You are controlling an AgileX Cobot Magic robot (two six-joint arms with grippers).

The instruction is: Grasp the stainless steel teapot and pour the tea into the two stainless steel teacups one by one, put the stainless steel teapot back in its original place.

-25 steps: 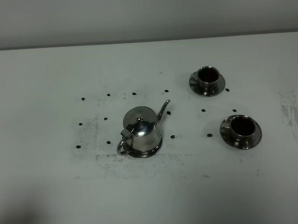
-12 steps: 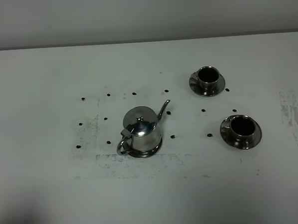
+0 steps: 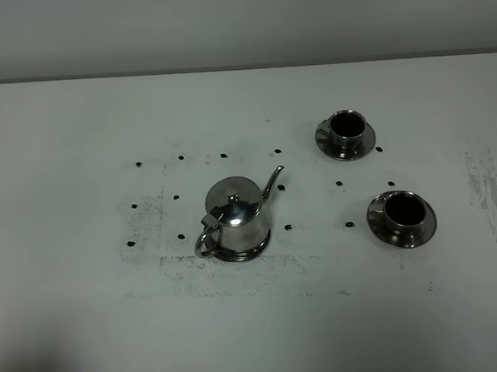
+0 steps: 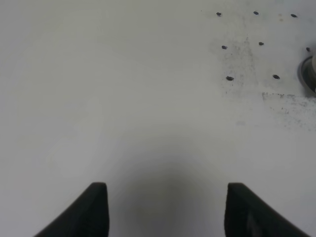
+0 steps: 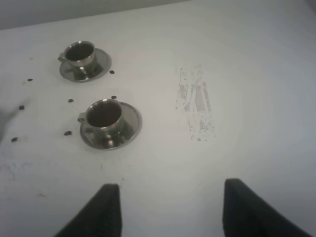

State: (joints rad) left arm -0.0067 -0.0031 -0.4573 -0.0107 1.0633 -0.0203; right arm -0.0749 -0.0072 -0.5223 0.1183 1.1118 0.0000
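The stainless steel teapot (image 3: pixel 236 216) stands upright on its round steel saucer (image 3: pixel 253 251) in the middle of the white table, spout toward the cups, loop handle toward the front left. Two steel teacups sit on their own saucers to the right: the far one (image 3: pixel 346 126) (image 5: pixel 80 52) and the near one (image 3: pixel 401 210) (image 5: pixel 104 114). My left gripper (image 4: pixel 165 207) is open over bare table left of the pot; only an edge of the saucer (image 4: pixel 311 73) shows there. My right gripper (image 5: pixel 168 210) is open, in front of the cups. Neither gripper shows in the exterior high view.
Small black dots (image 3: pixel 177 197) mark the table around the pot and cups. Scuffed grey patches lie in front of the pot (image 3: pixel 228 279) and at the right (image 3: pixel 490 192) (image 5: pixel 197 103). The table's back edge meets a grey wall (image 3: pixel 240 28).
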